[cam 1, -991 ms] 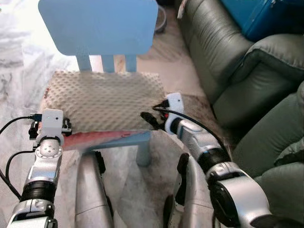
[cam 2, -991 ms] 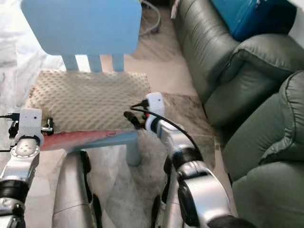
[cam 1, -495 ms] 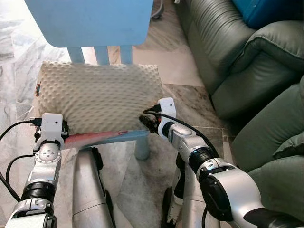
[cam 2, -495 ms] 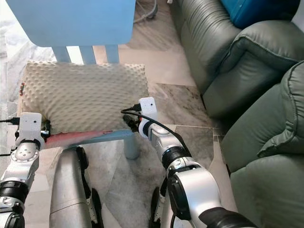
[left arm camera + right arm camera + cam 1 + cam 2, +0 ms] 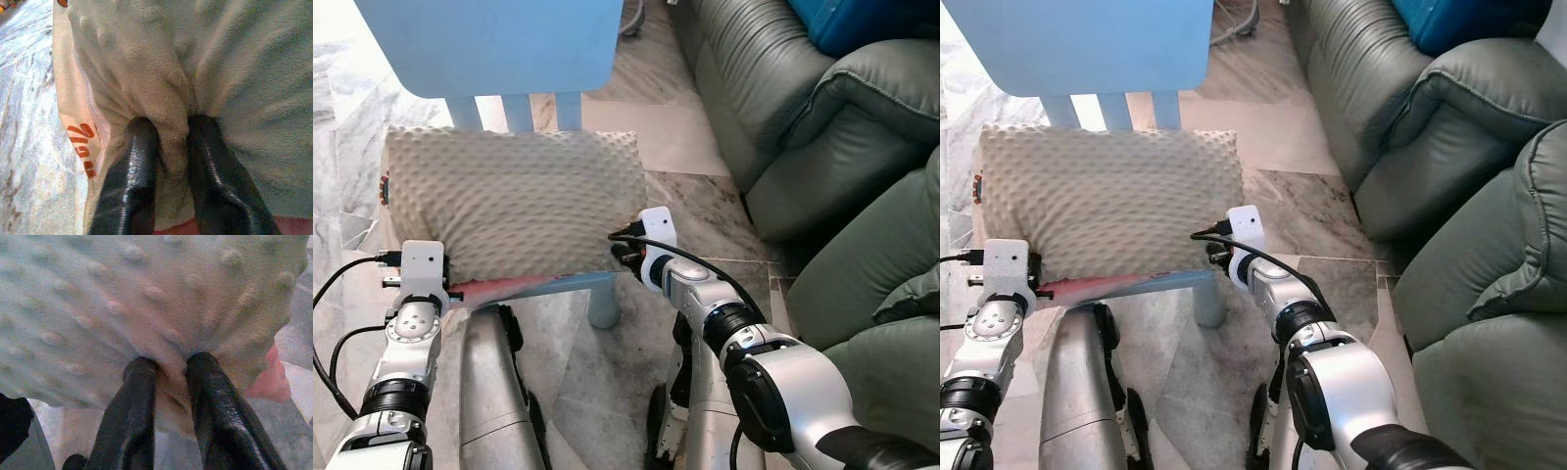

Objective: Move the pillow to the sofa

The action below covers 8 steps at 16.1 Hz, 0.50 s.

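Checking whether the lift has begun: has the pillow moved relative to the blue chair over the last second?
No. The pillow, pinched by the left gripper and right gripper, still lies on the blue chair's seat.

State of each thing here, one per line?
pillow: lying on the chair seat, pinched at both near corners
left pincer: shut on the pillow
right pincer: shut on the pillow
blue chair: upright, bearing the pillow
sofa: unoccupied seat beside chair

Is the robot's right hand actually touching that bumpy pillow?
Touching. The right wrist view shows the right hand pinching a fold of the pillow.
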Motion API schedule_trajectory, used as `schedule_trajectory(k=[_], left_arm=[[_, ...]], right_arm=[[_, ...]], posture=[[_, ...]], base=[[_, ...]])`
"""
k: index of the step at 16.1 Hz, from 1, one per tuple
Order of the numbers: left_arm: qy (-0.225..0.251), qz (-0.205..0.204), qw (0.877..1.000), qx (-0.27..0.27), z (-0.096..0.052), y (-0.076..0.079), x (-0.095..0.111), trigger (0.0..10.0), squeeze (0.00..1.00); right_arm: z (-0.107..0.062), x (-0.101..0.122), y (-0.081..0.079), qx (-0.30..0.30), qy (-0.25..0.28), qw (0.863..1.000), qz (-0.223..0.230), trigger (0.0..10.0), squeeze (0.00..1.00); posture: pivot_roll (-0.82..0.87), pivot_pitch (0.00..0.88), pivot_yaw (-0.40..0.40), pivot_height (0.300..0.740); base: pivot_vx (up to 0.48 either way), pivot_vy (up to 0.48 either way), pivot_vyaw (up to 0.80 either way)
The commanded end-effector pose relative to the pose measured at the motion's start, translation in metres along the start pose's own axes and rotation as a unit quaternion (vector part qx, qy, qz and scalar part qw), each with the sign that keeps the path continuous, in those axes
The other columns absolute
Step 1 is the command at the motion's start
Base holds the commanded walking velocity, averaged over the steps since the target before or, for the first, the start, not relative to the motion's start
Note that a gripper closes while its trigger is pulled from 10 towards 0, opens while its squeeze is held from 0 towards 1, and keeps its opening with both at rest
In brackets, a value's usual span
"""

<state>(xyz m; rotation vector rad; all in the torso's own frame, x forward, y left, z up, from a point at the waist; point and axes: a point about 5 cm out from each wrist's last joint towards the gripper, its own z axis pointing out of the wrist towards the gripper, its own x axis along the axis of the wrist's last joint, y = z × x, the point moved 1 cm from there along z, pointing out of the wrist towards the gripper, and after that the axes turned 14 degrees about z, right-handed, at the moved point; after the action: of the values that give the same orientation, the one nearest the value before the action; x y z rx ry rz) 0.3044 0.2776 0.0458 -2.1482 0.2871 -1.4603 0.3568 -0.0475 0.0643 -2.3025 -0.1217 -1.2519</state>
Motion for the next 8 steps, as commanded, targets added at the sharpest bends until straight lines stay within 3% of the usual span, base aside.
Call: schedule_trajectory(k=[1, 4, 7, 8], left_arm=[[-0.047, 0.004, 0.998, -0.051, -0.008, 0.023, -0.023, 0.0, 0.0], [-0.046, -0.008, 0.997, -0.059, -0.006, 0.029, -0.019, 0.0, 0.0], [0.016, 0.031, 0.999, -0.034, 0.006, 0.024, 0.014, 0.0, 0.0], [0.039, 0.025, 0.999, -0.012, 0.01, 0.018, 0.028, 0.0, 0.0]], right_arm=[[-0.001, -0.013, 0.004, -0.009, -0.022, 1.0, 0.009, 0.0, 0.0], [-0.001, -0.01, 0.006, -0.02, -0.012, 1.0, 0.007, 0.0, 0.0], [-0.002, 0.018, 0.01, -0.024, 0.041, 0.998, 0.044, 0.0, 0.0], [-0.004, 0.031, 0.012, -0.021, 0.069, 0.996, 0.049, 0.0, 0.0]], posture=[[0.06, 0.232, -0.141, 0.453], [0.06, 0.208, -0.141, 0.453], [0.07, 0.101, -0.135, 0.453], [0.08, 0.055, -0.136, 0.453]], base=[[0.0, 0.0, 0.0], [0.0, 0.0, 0.0], [0.0, 0.0, 0.0], [0.0, 0.0, 0.0]])
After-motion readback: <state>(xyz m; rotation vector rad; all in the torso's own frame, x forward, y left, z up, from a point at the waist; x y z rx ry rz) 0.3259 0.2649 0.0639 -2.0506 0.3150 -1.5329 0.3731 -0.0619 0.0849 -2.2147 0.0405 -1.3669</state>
